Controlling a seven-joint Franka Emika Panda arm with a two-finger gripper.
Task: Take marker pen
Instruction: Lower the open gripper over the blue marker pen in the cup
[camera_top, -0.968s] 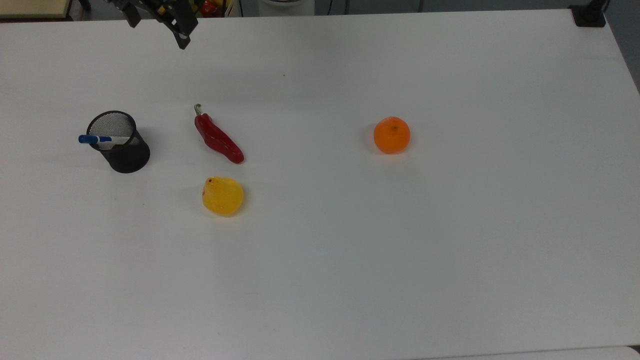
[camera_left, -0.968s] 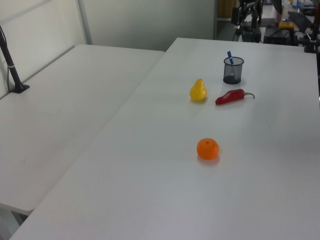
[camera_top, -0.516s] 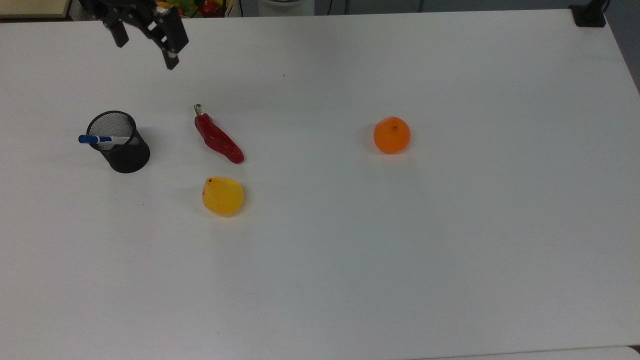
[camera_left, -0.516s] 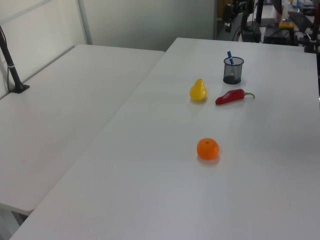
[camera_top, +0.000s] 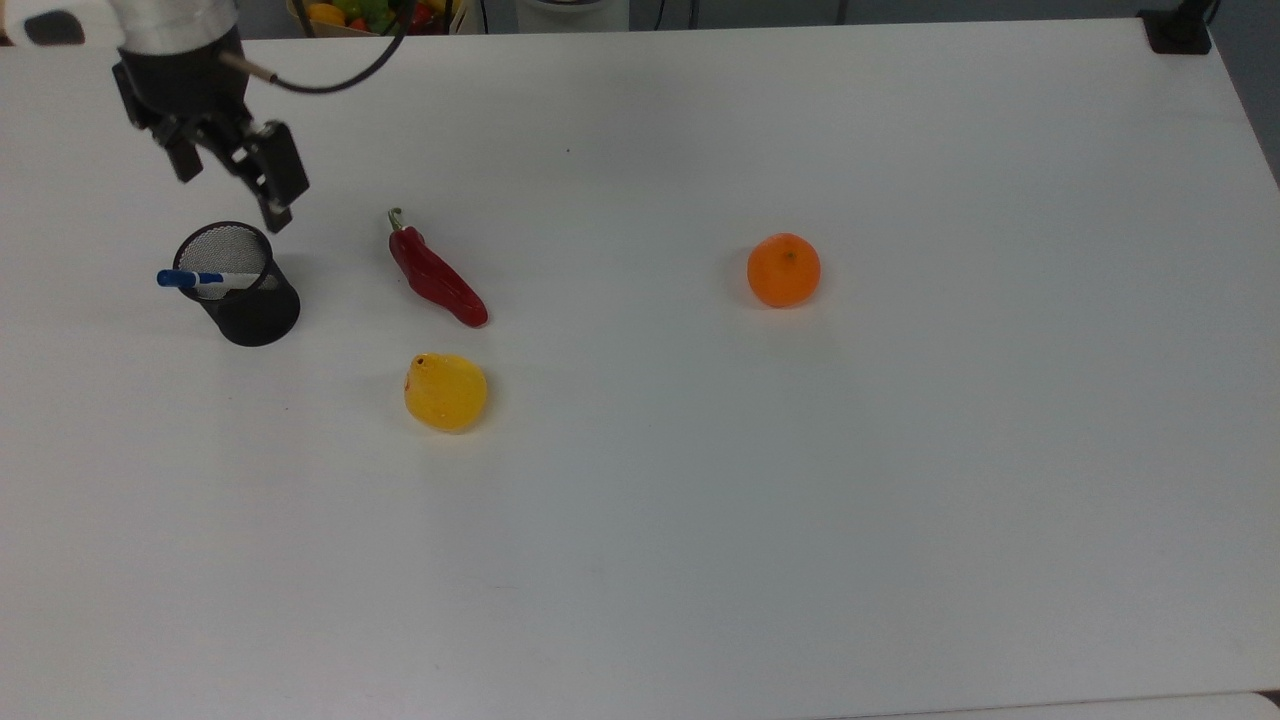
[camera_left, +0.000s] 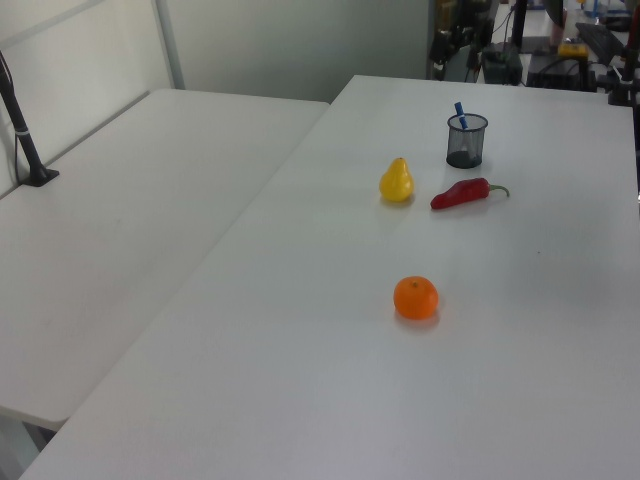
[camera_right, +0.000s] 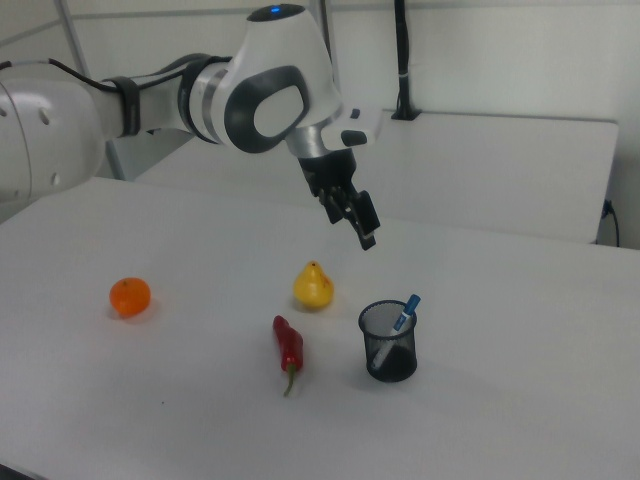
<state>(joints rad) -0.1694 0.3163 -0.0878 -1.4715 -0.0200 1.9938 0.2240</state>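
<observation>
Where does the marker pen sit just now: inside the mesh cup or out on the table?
Inside. The marker pen stands tilted in the black mesh cup, blue cap poking above the rim.

The marker pen (camera_top: 200, 279) sits in the mesh cup (camera_top: 250, 300) — its lower barrel showing through the mesh; the arm (camera_right: 90, 105) is cut off at the right view's left edge.

Black wire-mesh cup (camera_top: 250, 300) – matt; red chilli pepper (camera_top: 436, 277) glossy; white table (camera_top: 800, 500) smooth.
</observation>
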